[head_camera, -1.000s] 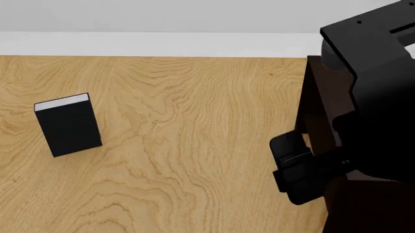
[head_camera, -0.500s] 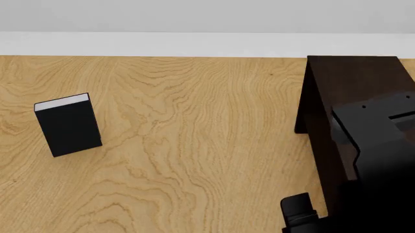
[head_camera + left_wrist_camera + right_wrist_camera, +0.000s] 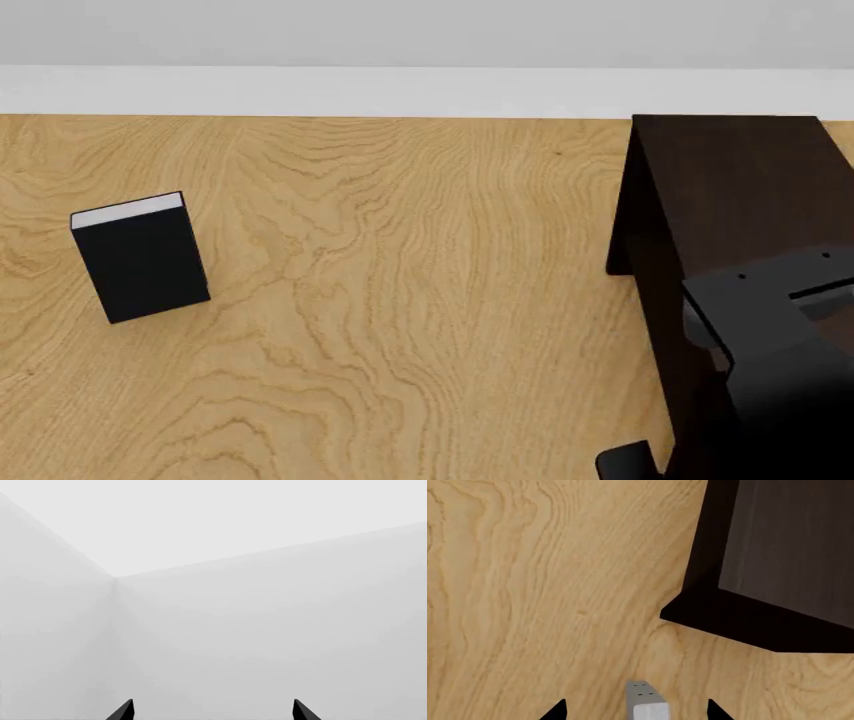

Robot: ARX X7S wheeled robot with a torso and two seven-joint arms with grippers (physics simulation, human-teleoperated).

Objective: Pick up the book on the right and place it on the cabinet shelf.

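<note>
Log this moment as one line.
left tool: open, facing bare wall | right tool: open, near cabinet | grey book: between tips, not gripped | black book: on table

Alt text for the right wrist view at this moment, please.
Looking down on a wood-grain table, with a corner of the dark cabinet at one side. The right gripper shows only two black fingertips, spread, with a small light grey object between them.

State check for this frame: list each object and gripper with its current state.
black book: upright on the table, untouched.
cabinet: standing on the table.
grey book: only an end visible, between the right gripper's fingertips.
left gripper: open, empty, facing bare wall.
right gripper: grip unclear.
</note>
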